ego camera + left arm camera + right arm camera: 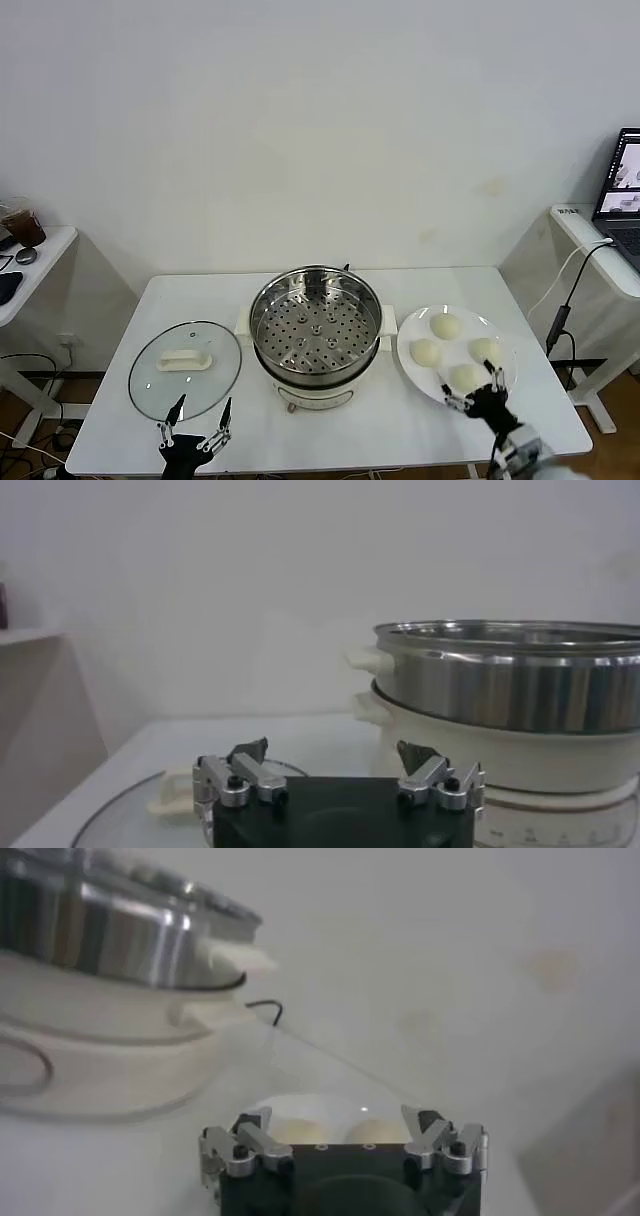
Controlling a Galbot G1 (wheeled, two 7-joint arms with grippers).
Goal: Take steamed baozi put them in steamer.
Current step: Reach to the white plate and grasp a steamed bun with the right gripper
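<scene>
Reaching for the first bun appears to be the step in hand: the right hand (472, 393) hangs over the near edge of the white plate (407, 341), its fingers spread wide with nothing between them, right above the nearest of the four steamed baozi (466, 377). All four buns lie on that plate, which sits on the bench (330, 425) just to the right of the steamer (315, 325); none is in the pot yet. The steamer stands open in the middle of the bench, its perforated tray (316, 327) bare, and its glass lid (185, 369) lies flat on the bench to the left. The left hand (196, 423) waits at the near edge of that lid, also spread wide and holding nothing; in the left wrist view its fingers (243, 772) stand well apart with the pot's steel wall beyond them. In the right wrist view two pale buns show just ahead of the open right hand (344, 1135). The next move, as I judge it, calls for lowering the right hand so its fingers straddle the nearest bun, closing gently since the dough looks soft, then lifting clear of the plate and carrying it left over the steamer's rim.
</scene>
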